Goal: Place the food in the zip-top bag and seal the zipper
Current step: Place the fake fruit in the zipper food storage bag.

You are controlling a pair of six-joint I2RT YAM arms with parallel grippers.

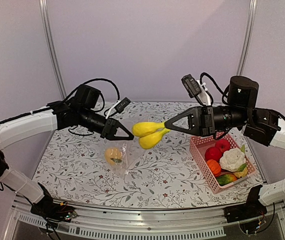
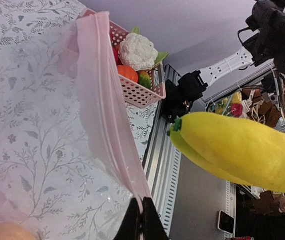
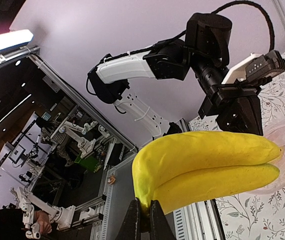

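Observation:
My left gripper [image 1: 126,136] is shut on the pink zipper strip [image 2: 109,120] of the clear zip-top bag [image 1: 118,157] and holds its mouth up above the table. A yellow-orange fruit [image 1: 113,155] lies inside the bag. My right gripper [image 1: 168,129] is shut on the stem end of the yellow banana [image 1: 149,134], held in the air just right of the bag's mouth. The banana also shows in the left wrist view [image 2: 242,150] and the right wrist view [image 3: 207,167]. Red fruits [image 1: 218,149], white cauliflower [image 1: 232,159], orange and green pieces lie in the pink basket [image 1: 202,161].
The pink slotted basket stands at the right of the flower-patterned table [image 1: 82,170]. The purple back wall and metal frame posts stand behind. The table's metal front rail [image 1: 147,212] runs along the near edge.

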